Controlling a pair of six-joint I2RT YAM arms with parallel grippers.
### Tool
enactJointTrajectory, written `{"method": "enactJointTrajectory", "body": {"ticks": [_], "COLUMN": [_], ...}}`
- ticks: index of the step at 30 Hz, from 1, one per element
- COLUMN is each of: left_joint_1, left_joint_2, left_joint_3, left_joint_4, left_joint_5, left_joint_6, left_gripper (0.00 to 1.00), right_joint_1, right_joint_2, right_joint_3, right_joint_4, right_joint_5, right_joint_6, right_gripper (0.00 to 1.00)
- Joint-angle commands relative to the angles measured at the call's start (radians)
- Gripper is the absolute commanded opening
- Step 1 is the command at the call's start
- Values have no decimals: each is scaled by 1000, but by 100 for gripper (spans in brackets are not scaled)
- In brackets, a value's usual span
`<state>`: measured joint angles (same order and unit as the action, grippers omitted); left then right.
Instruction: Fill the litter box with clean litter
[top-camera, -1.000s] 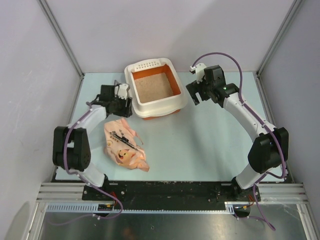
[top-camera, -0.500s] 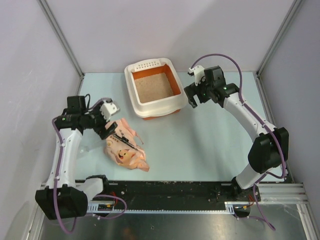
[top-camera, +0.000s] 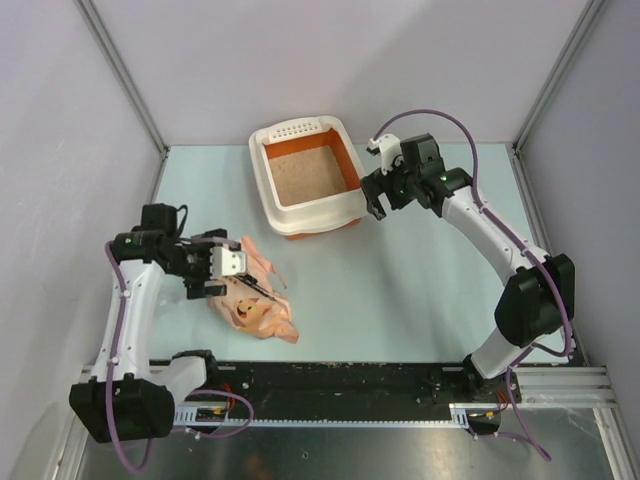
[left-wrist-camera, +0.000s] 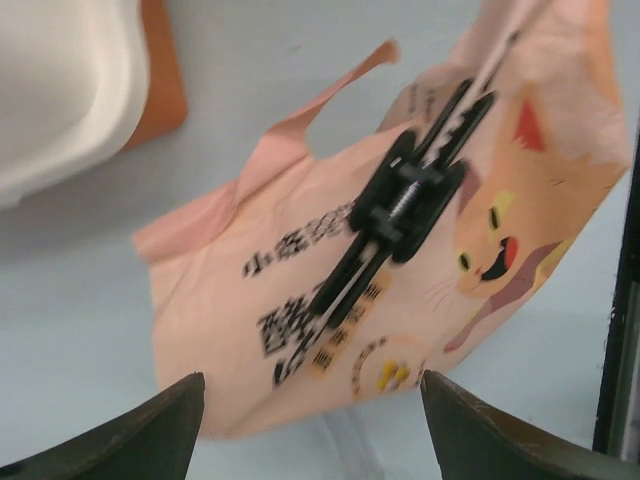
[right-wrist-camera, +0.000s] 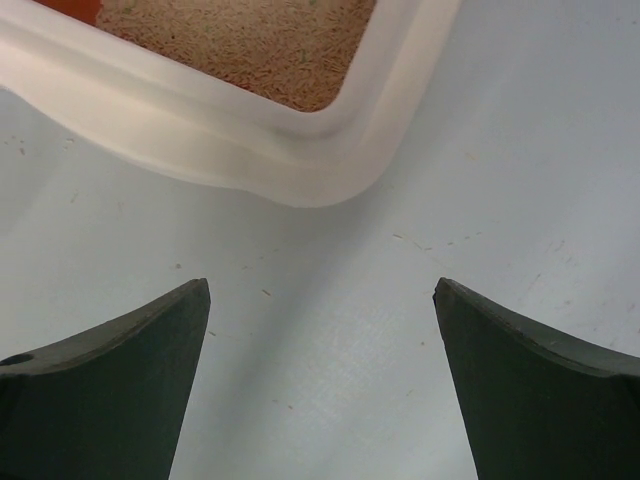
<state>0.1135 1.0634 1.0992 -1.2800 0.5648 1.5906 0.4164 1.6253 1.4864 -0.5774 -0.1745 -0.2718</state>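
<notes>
The litter box (top-camera: 346, 131) stands at the back middle, cream rim, orange inner walls, tan litter (top-camera: 309, 174) inside. Its corner shows in the right wrist view (right-wrist-camera: 300, 160) and the left wrist view (left-wrist-camera: 60, 90). The pink-peach litter bag (top-camera: 255, 303) lies flat at the front left, closed by a black clip (left-wrist-camera: 405, 195). My left gripper (top-camera: 224, 268) is open and empty, hovering over the bag's left end (left-wrist-camera: 300, 300). My right gripper (top-camera: 372, 196) is open and empty, just right of the box's near right corner.
The enclosure's grey walls and metal posts (top-camera: 125, 75) bound the pale blue table (top-camera: 420, 290). A few stray litter grains lie on the table by the box (right-wrist-camera: 420, 245). The arm bases sit on the black rail (top-camera: 330, 380) at the front.
My left arm has swung from the box's left side down to the bag and now hovers over it. My right gripper has edged left toward the box's corner.
</notes>
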Motion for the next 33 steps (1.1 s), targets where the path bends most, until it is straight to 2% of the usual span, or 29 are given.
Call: {"method": "enactJointTrajectory", "body": {"ticks": [1, 4, 9, 16, 21, 25, 29, 33], "left_joint_1": [-96, -164, -207, -210, -215, -216, -222, -227], "left_joint_2": [-3, 38, 81, 29, -17, -40, -49, -42], "left_joint_3": [-44, -39, -73, -173, -208, -229, -237, -222], "left_joint_4": [16, 45, 53, 71, 76, 85, 103, 120], "left_joint_5": [83, 86, 43, 18, 20, 43, 64, 90], "left_joint_6": [169, 131, 112, 126, 66, 40, -12, -57], "left_gripper": [91, 89, 84, 75, 65, 53, 47, 46], "right_joint_1": [18, 28, 32, 91, 96, 87, 81, 71], "right_joint_2": [27, 79, 250, 528, 677, 737, 711, 653], "right_joint_3": [66, 136, 348, 558, 681, 724, 664, 582], "right_joint_4": [47, 79, 125, 146, 105, 74, 56, 31], "right_joint_5": [-25, 38, 121, 280, 348, 414, 507, 579], "right_joint_6": [80, 131, 223, 160, 181, 229, 267, 313], "right_gripper": [100, 100, 100, 100, 99, 76, 70, 61]}}
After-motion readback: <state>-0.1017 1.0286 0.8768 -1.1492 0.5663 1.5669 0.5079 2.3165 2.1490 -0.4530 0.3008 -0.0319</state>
